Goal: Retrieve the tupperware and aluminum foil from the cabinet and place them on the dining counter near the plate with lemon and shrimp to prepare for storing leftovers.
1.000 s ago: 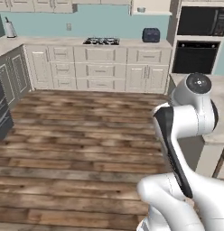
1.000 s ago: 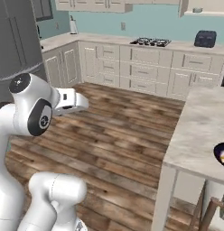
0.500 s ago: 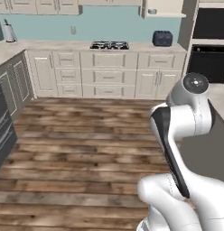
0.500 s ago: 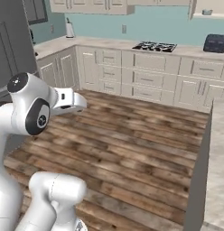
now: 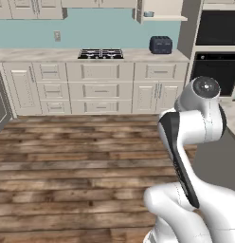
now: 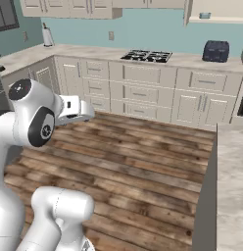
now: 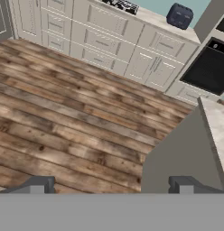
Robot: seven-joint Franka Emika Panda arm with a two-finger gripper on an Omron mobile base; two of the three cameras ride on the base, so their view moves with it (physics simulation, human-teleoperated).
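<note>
Overhead, the cabinet (image 5: pixel 162 8) stands open above the toaster (image 5: pixel 160 45).

The floor (image 5: pixel 81 161) is dark brown wood planking laid crosswise. Along the far pale teal wall (image 5: pixel 100 28) runs a row of cream panelled base cabinets (image 5: pixel 100 90) under a beige marble worktop (image 6: pixel 94 53) carrying a black gas hob (image 5: pixel 100 53) and a dark navy toaster (image 5: pixel 160 45). Cream wall cabinets (image 6: pixel 69 7) hang above. A black built-in oven (image 5: pixel 218 71) stands at the right end. A white upright item, possibly a paper-towel roll (image 6: pixel 47 37), sits on the left worktop.
</note>
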